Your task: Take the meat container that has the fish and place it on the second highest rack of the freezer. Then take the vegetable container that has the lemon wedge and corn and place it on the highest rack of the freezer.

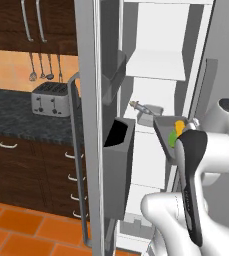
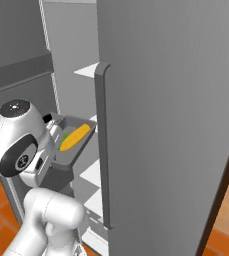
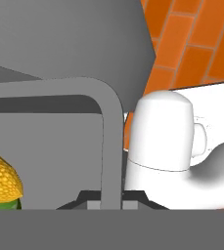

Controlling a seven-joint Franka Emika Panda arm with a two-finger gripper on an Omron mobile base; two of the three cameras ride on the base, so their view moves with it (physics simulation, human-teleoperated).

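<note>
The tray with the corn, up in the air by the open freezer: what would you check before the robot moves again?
1. Grip on the vegetable container: ok, the gripper is shut on its rim.
2. Corn and lemon wedge inside: ok, both lie in it.
3. Container level: not ok, it tilts in the left base view.
4. Freezer door open: ok, white shelves show.
5. Meat container with the fish shelved: ok, though I cannot tell which rack.
6. Highest rack free: cannot tell.
</note>
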